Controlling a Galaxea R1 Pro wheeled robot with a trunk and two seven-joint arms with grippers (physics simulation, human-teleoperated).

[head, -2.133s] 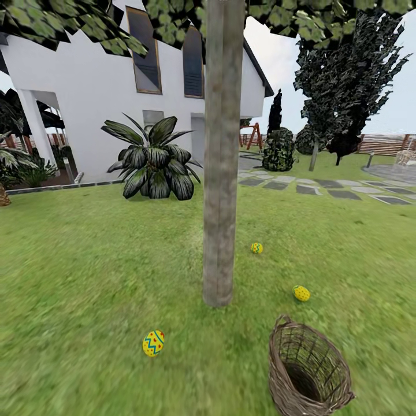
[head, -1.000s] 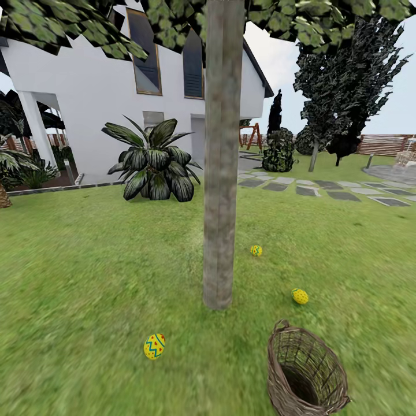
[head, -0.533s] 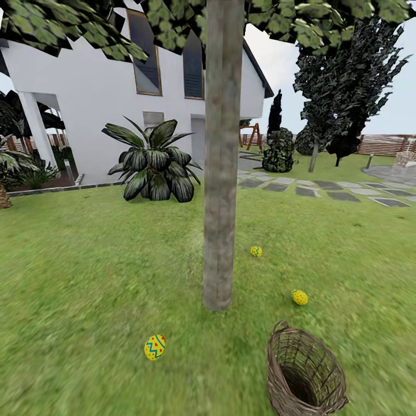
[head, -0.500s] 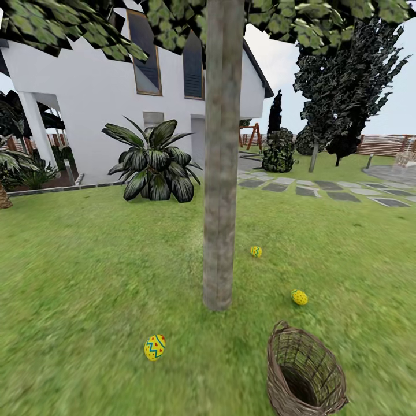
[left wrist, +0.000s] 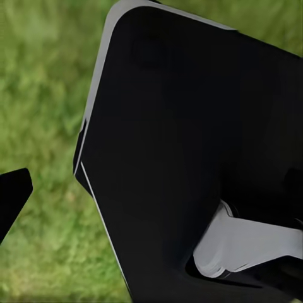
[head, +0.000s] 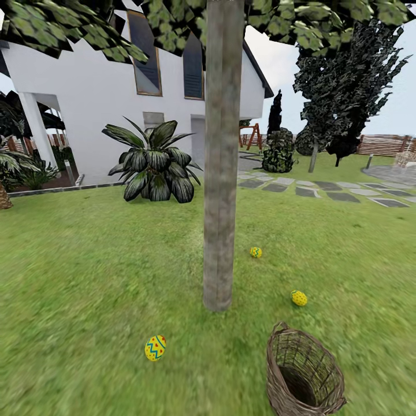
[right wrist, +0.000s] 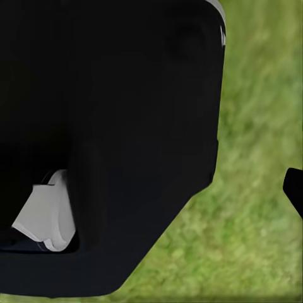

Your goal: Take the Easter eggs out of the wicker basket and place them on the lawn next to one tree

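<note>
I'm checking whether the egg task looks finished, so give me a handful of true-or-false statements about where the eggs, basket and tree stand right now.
1. All three Easter eggs lie on the lawn. True: the zigzag egg, the near dotted egg and the far egg all rest on grass.
2. One egg sits inside the wicker basket. False: the part of its inside that shows holds no egg.
3. The basket stands right of the tree trunk in the head view. True.
4. The zigzag egg touches the trunk. False: grass separates them.
5. The eggs lie on the stepping-stone path. False: the path runs farther back.
</note>
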